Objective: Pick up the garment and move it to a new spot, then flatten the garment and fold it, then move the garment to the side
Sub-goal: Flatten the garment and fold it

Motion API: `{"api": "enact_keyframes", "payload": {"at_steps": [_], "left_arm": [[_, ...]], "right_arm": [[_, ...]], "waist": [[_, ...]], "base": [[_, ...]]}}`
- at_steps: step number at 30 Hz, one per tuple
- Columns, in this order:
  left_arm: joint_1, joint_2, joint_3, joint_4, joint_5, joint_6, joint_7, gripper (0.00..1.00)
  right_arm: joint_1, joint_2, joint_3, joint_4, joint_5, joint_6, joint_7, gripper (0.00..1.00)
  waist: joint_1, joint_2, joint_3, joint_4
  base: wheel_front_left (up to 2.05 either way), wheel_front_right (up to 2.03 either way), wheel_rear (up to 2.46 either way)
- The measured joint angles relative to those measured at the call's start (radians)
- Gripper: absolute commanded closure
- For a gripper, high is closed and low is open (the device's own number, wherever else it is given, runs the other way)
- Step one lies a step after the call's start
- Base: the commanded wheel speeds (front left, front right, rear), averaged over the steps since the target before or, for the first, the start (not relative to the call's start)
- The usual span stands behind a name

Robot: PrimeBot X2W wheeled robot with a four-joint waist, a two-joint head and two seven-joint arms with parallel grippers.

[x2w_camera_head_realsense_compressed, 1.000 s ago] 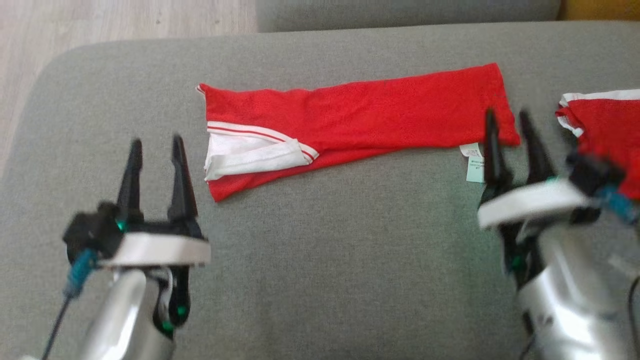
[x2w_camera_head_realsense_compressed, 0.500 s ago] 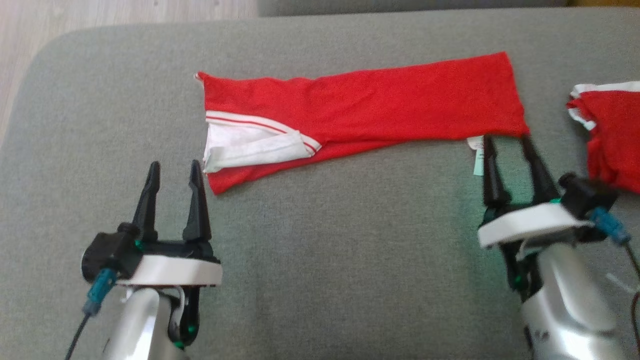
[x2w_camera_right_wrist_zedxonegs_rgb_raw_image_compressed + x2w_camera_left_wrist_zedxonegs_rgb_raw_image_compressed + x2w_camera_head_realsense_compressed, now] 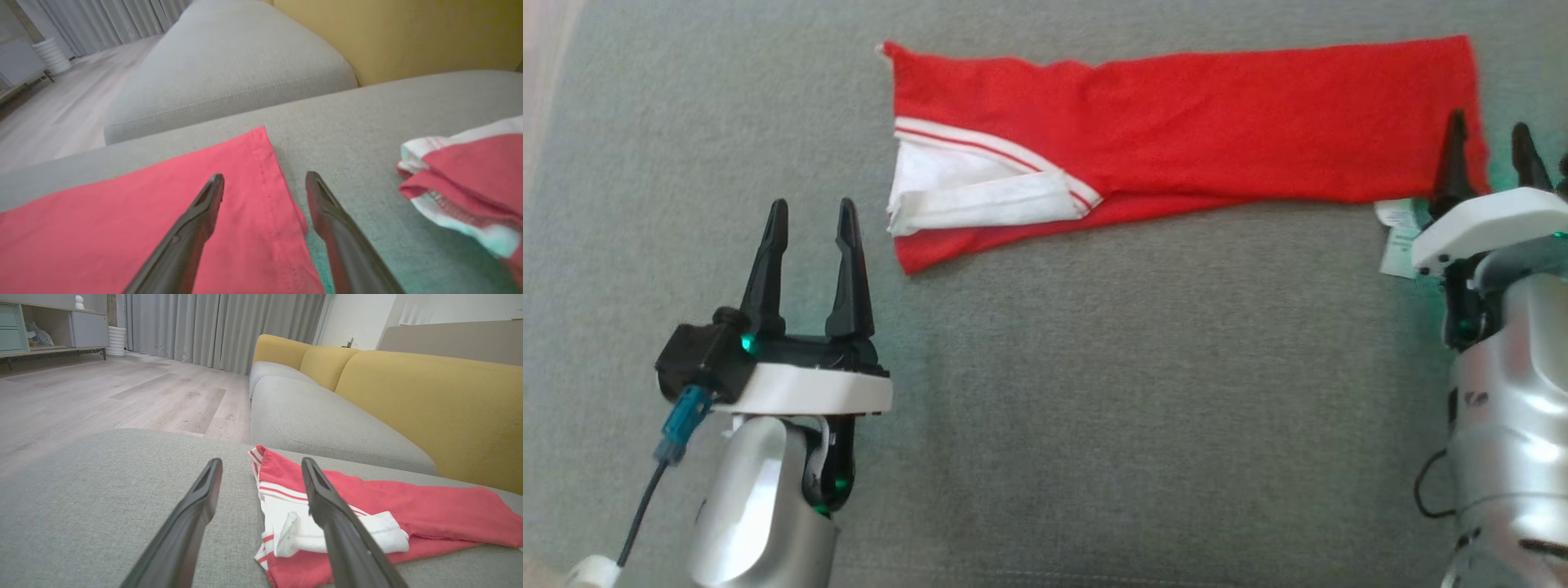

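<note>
While folded, the red garment (image 3: 1217, 122) forms a long, smooth band.

label (image 3: 1396, 241) half hidden (behind right gripper (image 3: 1489, 122)), second garment (image 3: 470, 171) cropped

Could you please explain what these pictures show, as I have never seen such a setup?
This is a two-armed robot. One picture comes from a camera on its head, looking down; the other two come from wrist cameras, looking along that arm's two dark fingers. On the grey sofa cushion lies a red garment, folded into a long strip, with white striped trim at its left end. A second red-and-white garment lies further right. The left gripper and the right gripper, at the strip's right end, are both open and hold nothing.
</note>
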Motion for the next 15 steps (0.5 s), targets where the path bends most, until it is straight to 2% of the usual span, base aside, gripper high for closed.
{"api": "enact_keyframes", "payload": {"at_steps": [3,8,9,10,11,15], "left_arm": [[0.0,-0.001,-0.002,0.001,0.006,-0.002,0.0,0.0],[-0.004,-0.003,-0.007,0.001,0.005,-0.008,0.0,0.0],[-0.007,-0.003,-0.009,0.001,0.005,-0.008,0.0,0.0],[-0.012,-0.003,-0.011,0.002,0.004,-0.008,0.0,0.0],[-0.018,-0.003,-0.012,0.002,0.001,-0.008,0.0,0.0],[-0.032,-0.004,-0.008,0.004,-0.002,-0.008,0.0,0.0]], "right_arm": [[-0.032,-0.001,-0.091,0.058,-0.084,0.0,0.027,0.0],[-0.062,-0.002,-0.172,0.106,-0.171,0.0,0.041,0.0],[-0.076,-0.002,-0.181,0.12,-0.182,0.0,0.042,0.6],[-0.09,-0.003,-0.188,0.133,-0.188,0.0,0.042,0.6],[-0.1,-0.004,-0.187,0.143,-0.197,0.0,0.034,1.0],[-0.11,0.0,-0.166,0.188,-0.214,0.0,-0.026,1.0]], "waist": [[-0.0001,0.0,0.017,0.016],[-0.0002,0.0,0.034,0.026],[-0.0003,0.0,0.036,0.027],[-0.0002,0.0,0.038,0.026],[-0.0002,0.0,0.039,0.025],[-0.0002,0.0,0.03,0.008]], "base": [[0.0,0.0,0.0],[0.0,0.0,0.0],[0.0,0.0,0.0],[0.0,0.0,0.0],[0.0,0.0,0.0],[0.0,0.0,0.0]]}}
